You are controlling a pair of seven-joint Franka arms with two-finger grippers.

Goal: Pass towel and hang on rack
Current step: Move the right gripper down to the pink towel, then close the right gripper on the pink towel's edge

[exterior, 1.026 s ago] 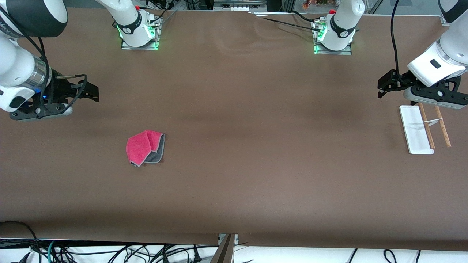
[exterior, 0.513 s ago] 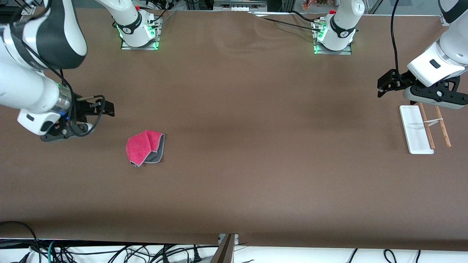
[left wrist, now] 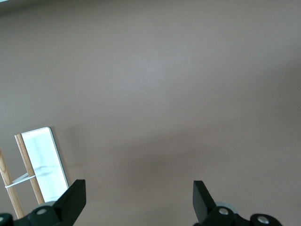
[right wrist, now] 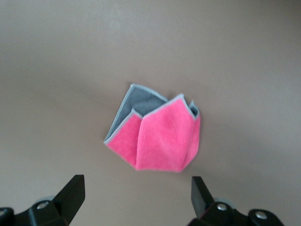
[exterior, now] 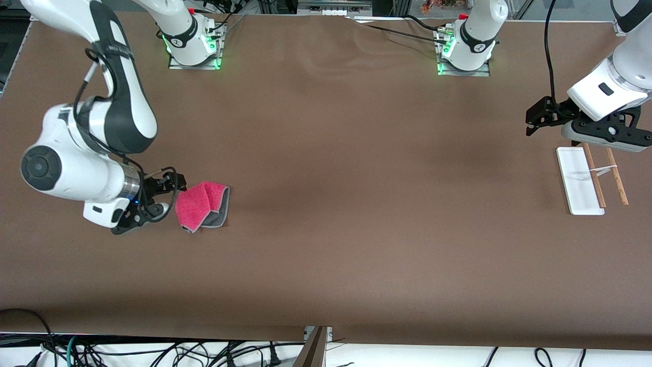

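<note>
While the towel [exterior: 202, 206] lies folded on the bench [exterior: 326, 229] toward the right arm's end, untouched, right gripper [exterior: 170, 191] just beside it, jaws apart, and left gripper [exterior: 532, 122] waits apart near the rack [exterior: 580, 183], pickup, pass and hanging all remain.

Brown matte table cover [exterior: 326, 214], faint wrinkles toward 12 o'clock. Tangled cables [exterior: 153, 351] on white floor along 6 o'clock edge.

You ran two glossy white arms [exterior: 91, 173] with black joint bands, black two-finger grippers [exterior: 532, 125], looping black cables [exterior: 547, 56] and green-lit bases [exterior: 193, 51].
</note>
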